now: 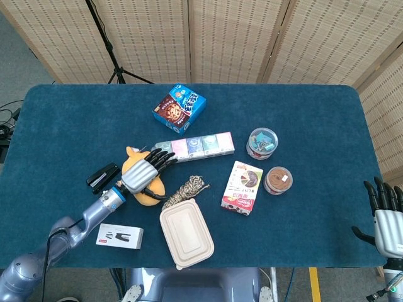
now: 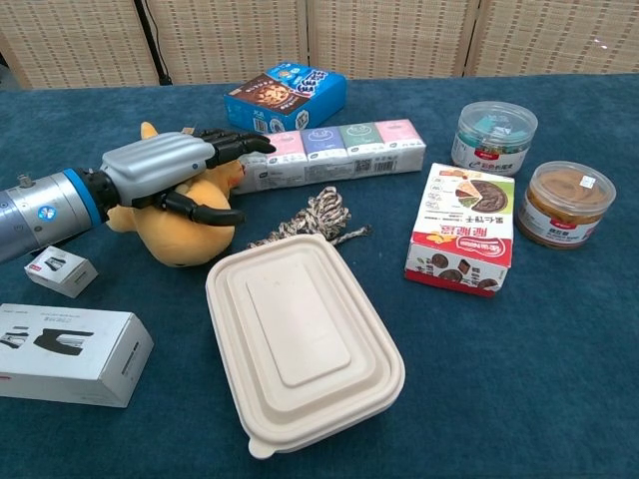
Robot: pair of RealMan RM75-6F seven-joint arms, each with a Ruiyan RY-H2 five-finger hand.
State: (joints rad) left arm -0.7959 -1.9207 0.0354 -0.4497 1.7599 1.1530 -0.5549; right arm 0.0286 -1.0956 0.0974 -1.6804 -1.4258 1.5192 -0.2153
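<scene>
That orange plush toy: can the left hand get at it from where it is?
Probably yes: the left hand is spread right over the orange plush toy, nothing between them.

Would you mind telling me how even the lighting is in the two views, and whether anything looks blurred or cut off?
Head view: soft, even light, faint shadows, everything sharp; the right hand is cropped at the frame's corner. Chest view: the left hand over the plush toy is crisp, with a slight sheen on its metal back; the white box is cut by the left edge.
</scene>
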